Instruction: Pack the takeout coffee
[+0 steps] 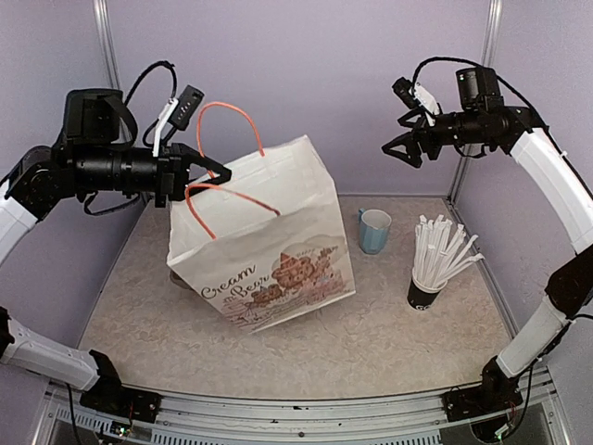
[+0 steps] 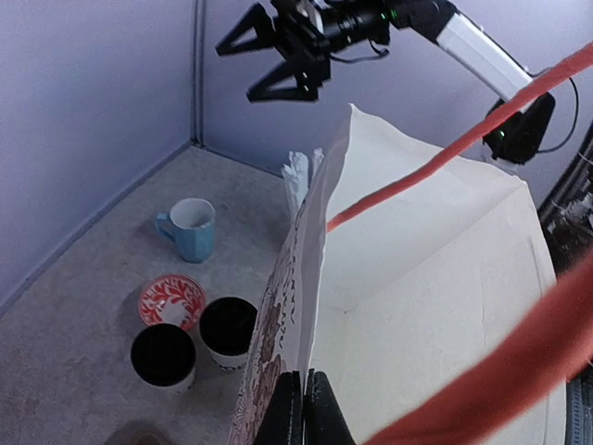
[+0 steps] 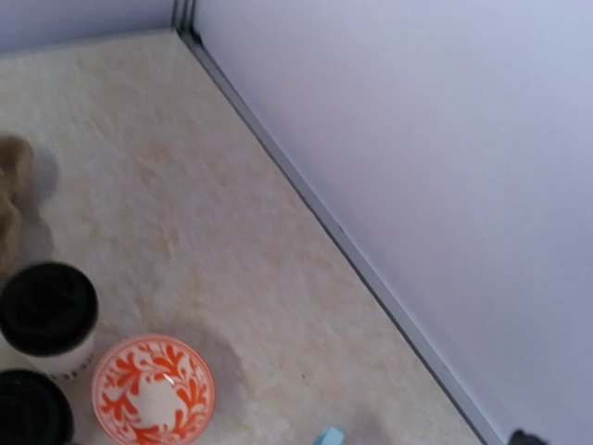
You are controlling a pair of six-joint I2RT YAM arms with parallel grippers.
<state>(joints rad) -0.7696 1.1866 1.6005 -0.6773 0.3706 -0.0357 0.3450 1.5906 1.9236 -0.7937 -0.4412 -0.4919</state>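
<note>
The takeout coffee is two white paper cups with black lids, one nearer and one beside the bag; both show again in the right wrist view, one above the other. The bag hides them in the top view. A white printed paper bag with orange handles hangs tilted above the table, mouth open. My left gripper is shut on the bag's rim, seen from above. My right gripper hangs open high above the back right, empty; its fingers are outside its own wrist view.
A red-patterned dish sits against the cups, also in the right wrist view. A light blue mug stands right of the bag. A dark cup of white straws is at the right. Walls close the back and sides.
</note>
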